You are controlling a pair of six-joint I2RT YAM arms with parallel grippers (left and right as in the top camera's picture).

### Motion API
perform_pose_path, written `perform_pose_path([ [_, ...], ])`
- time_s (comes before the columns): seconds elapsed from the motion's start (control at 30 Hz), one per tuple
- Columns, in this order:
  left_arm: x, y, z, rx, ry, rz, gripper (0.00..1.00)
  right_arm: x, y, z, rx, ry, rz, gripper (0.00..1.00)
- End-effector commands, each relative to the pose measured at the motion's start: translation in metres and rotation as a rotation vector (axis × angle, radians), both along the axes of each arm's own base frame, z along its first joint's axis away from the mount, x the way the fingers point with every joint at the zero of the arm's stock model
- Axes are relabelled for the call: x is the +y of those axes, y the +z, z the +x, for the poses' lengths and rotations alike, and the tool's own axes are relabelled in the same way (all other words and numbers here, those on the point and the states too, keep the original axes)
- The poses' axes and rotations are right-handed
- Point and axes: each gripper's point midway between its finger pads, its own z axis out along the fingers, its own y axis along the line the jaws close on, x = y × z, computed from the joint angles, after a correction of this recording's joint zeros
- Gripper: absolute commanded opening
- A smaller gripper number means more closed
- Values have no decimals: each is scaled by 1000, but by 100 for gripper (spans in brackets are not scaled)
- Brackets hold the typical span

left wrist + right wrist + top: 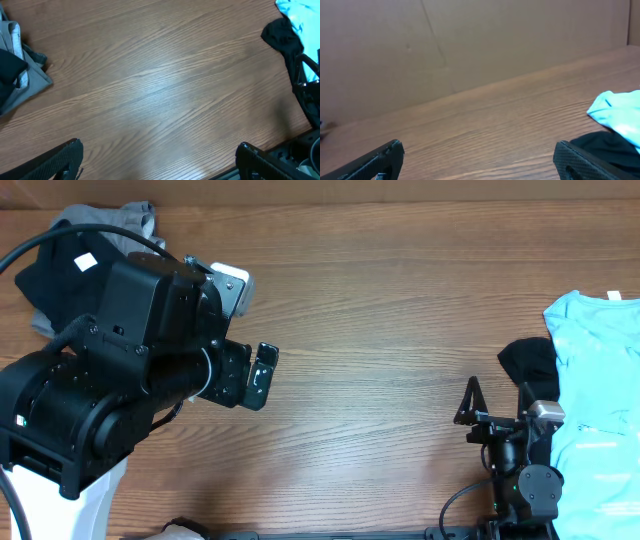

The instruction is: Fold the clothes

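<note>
The wooden table (pixel 380 300) shows in every view. The left arm (pixel 110 380), bulky at the overhead's left, hides part of the black T-shirt (pixel 60 275) and grey garment (pixel 125 225) heaped at upper left. The right edge cuts off a light blue garment (pixel 600 380), and a crumpled black garment (pixel 528 360) touches it. The left gripper (pixel 160 150) and right gripper (pixel 479 147) stand spread wide and hold nothing. Only their fingertips show in the wrist views.

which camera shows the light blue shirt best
The overhead view: most of the light blue shirt shows, spread flat at the right, cropped by the frame. The left wrist view catches only a corner; the right wrist view a small edge.
</note>
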Motion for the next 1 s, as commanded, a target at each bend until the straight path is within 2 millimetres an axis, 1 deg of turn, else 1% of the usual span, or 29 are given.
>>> perform_pose_path([
  [0.0, -1, -1, 1, 3, 7, 0, 100, 2, -1, 0, -8, 10, -3, 100],
  [0.63, -1, 0, 1, 1, 5, -1, 100, 2, -1, 0, -8, 10, -3, 100],
  [0.73, 2, 2, -1, -10, 13, -3, 100, 2, -1, 0, -8, 10, -3, 100],
  [0.8, 11, 6, -1, -29, 43, 6, 100, 2, -1, 0, -8, 10, -3, 100],
  [0.87, 32, 13, 1, -74, 117, 25, 100, 2, -1, 0, -8, 10, -3, 100],
  [0.93, 47, 25, 9, -142, 194, -12, 100, 2, -1, 0, -8, 10, -3, 100],
  [0.97, 51, 30, 12, -166, 218, -42, 100, 2, -1, 0, -8, 10, -3, 100],
])
